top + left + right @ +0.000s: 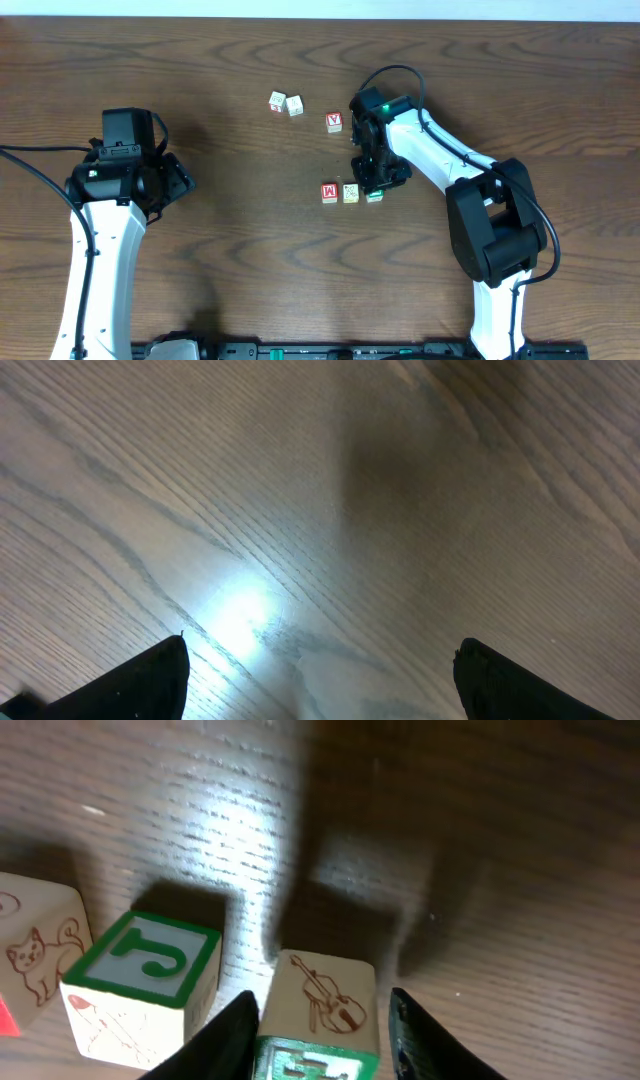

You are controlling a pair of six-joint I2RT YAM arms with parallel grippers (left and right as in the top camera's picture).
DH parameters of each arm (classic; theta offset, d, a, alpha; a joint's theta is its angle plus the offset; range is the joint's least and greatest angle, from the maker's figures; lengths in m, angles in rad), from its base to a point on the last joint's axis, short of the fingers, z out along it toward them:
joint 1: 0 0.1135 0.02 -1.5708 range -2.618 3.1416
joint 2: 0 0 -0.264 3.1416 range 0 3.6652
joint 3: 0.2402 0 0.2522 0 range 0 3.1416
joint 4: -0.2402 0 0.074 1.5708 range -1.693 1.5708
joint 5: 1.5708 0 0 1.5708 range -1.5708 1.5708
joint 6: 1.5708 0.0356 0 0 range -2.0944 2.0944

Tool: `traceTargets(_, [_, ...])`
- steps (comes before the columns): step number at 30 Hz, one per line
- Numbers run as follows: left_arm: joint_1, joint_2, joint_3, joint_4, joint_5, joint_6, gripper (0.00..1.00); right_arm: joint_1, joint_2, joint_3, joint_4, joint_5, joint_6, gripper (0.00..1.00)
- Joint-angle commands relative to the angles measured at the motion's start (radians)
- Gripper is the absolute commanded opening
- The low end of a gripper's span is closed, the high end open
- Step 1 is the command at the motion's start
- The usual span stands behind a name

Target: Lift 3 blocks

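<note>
Six wooden cubes (351, 193) on grained tabletop (230, 230)

Dark brown wood-grain tabletop (250, 50) fills the overhead view. Pale strip (520, 5) runs beyond its far edge. Bright glare patch (240, 615) lies on the grain between the jaws of the left gripper (321, 650), nearer the left-hand one. Soft shadow (400, 470) lies ahead of them.

Three blocks in row mid-table, side by side: M block (329, 193) at left end, middle block (351, 193), end block (374, 197) at right. My right gripper (320, 1005) straddles end block, finger either side. Lone block (334, 122) behind row. Far-left block (277, 101) and neighbour block (294, 105) further back, side by side. My left gripper (320, 665) well apart to left, over bare table (250, 270).
</note>
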State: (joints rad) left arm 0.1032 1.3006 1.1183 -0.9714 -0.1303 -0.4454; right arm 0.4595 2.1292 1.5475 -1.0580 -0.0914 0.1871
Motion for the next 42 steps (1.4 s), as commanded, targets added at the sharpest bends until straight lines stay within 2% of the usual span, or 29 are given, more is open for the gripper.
traceTargets(1, [0.004,0.003,0.004,-0.004,-0.009,-0.005,0.85,0.007,0.006,-0.007,0.002,0.011,0.069,0.37])
traceTargets(13, [0.004,0.003,0.004,-0.004,-0.01,-0.005,0.85,0.007,0.006,-0.007,-0.013,0.0,0.197,0.34])
traceTargets(21, [0.004,0.003,0.004,-0.004,-0.009,-0.005,0.85,0.007,0.006,-0.007,-0.015,-0.052,0.229,0.36])
traceTargets(42, [0.004,0.003,0.004,-0.004,-0.009,-0.005,0.85,0.007,0.006,-0.007,-0.016,-0.056,0.314,0.32])
